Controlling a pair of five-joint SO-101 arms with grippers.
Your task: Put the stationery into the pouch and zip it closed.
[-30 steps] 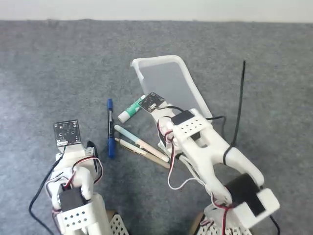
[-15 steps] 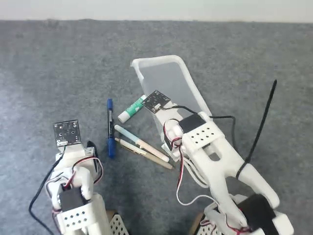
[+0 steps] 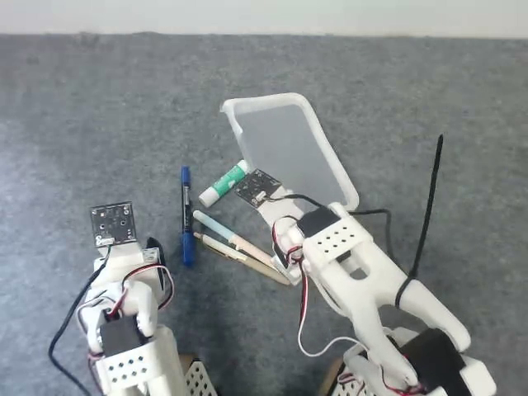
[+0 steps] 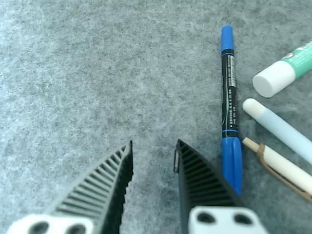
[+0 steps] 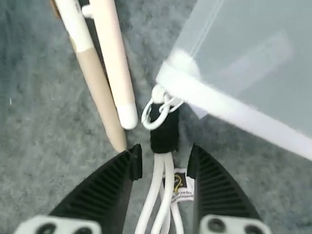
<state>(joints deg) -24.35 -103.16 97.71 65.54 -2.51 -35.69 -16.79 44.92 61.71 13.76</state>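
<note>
The right gripper [image 5: 163, 152] is hovering low over the counter [image 3: 429, 91] with its jaws standing apart, gripping nothing. The zipper pull [image 5: 162, 130], a black tab on white cords hanging from a small ring, is lying in the gap between the jaws, reaching just past their tips. The pouch [image 5: 243, 58] is lying flat on the counter right beyond the pull, stretching away ahead of the gripper. On this gripper's left, the pale pen [image 5: 114, 63] and the beige pen [image 5: 95, 83] are lying side by side. The beige pen's end is sitting just beside one fingertip.

The left gripper [image 4: 153, 156] is also hanging open and holding nothing, with grey counter showing between its jaws. The blue marker [image 4: 227, 97] is lying just to the right of its right finger and pointing away ahead of it. The glue stick [image 4: 280, 73] is lying farther ahead and to the right, near the marker's far end. All four pieces of stationery are lying on the counter outside the pouch.
</note>
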